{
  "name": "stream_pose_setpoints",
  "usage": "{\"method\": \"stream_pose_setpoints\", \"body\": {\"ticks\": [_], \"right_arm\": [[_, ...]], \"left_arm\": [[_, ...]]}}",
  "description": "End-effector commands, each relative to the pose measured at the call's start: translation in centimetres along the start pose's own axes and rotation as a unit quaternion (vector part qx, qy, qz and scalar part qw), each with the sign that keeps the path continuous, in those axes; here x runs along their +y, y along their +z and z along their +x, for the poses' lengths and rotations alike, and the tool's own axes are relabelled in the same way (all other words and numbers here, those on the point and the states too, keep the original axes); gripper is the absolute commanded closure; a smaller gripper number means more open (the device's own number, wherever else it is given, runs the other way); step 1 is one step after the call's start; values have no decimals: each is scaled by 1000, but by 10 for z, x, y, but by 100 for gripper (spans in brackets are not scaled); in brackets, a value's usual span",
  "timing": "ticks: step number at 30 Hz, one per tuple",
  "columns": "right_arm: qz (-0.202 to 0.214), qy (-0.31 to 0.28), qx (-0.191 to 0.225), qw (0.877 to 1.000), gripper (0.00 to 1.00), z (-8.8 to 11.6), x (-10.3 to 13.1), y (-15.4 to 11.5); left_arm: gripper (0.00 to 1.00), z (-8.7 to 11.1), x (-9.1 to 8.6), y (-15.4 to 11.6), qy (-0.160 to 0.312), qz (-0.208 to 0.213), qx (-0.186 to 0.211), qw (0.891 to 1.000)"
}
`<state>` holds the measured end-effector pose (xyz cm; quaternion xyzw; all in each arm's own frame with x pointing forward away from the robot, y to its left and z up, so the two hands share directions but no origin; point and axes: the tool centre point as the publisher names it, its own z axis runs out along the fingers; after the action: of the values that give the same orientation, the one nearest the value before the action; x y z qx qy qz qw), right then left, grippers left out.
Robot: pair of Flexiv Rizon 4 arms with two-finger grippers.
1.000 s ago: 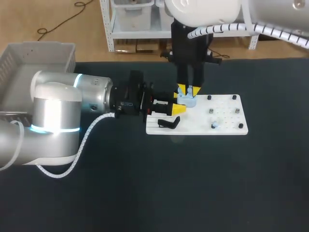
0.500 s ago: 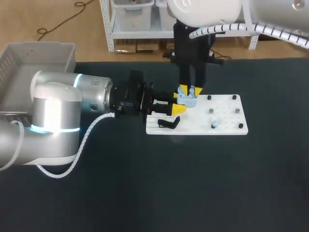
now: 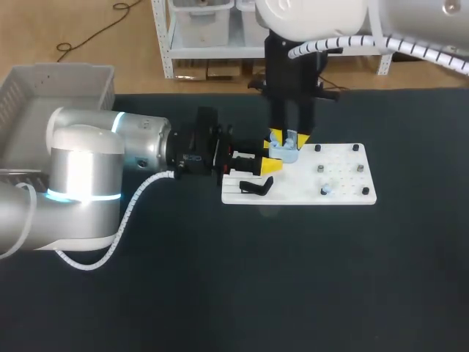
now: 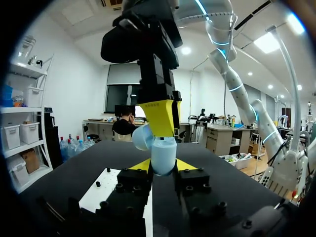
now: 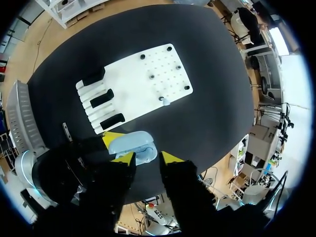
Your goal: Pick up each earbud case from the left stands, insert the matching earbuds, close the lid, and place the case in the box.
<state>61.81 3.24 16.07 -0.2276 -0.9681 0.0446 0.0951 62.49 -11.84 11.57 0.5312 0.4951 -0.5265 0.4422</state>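
A light-blue earbud case [image 3: 284,152] hangs just above the left end of the white board [image 3: 344,180]. My left gripper [image 3: 271,156] reaches in from the left and is shut on it; in the left wrist view the case [image 4: 163,154] sits between its yellow tips, lid swung open to one side. My right gripper [image 3: 289,137] comes straight down over the case, its tips spread to either side of the top, open. In the right wrist view the case [image 5: 132,145] lies just ahead of its fingers [image 5: 126,158]. A light-blue earbud [image 3: 326,191] rests on the board.
A black L-shaped piece [image 3: 256,188] lies on the board's left stands, and the right wrist view shows three dark pieces [image 5: 102,98] there. Small pegs [image 3: 356,148] dot the board's right half. A grey basket [image 3: 44,95] stands at the far left of the table.
My right gripper's fingers have spread apart over the case and shifted slightly right. The left arm and the case stay where they were.
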Motion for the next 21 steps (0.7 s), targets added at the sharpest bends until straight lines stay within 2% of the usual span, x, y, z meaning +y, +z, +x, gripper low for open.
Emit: {"method": "stream_pose_setpoints", "body": {"ticks": [1, 6, 10, 12, 14, 15, 17, 18, 21], "right_arm": [[-5, -1, -2, 1000, 59, 2, -2, -2], [-26, -4, -14, 1000, 60, 8, -9, -10], [-50, -5, -34, 998, 64, 15, -26, -19], [-74, -11, -47, 996, 63, 18, -36, -24], [-101, -16, -72, 992, 70, 19, -45, -28], [-117, -17, -82, 990, 70, 19, -49, -29], [-135, -25, -107, 985, 55, 18, -57, -29], [-146, -30, -117, 982, 51, 18, -61, -28], [-170, -40, -151, 973, 55, 17, -71, -25]], "left_arm": [[100, 1, 0, 0, 1, 0, -1, 1000], [100, 1, 0, 0, 1, 0, -1, 1000], [100, 1, 0, 0, 1, 0, -1, 1000], [100, 1, 0, 0, 1, 0, -1, 1000], [100, 1, 0, 0, 1, 0, -1, 1000], [100, 1, 0, 0, 1, 0, -1, 1000], [100, 1, 0, 0, 1, 0, -1, 1000], [100, 1, 0, 0, 1, 0, -1, 1000], [100, 1, 0, 0, 1, 0, -1, 1000]]}}
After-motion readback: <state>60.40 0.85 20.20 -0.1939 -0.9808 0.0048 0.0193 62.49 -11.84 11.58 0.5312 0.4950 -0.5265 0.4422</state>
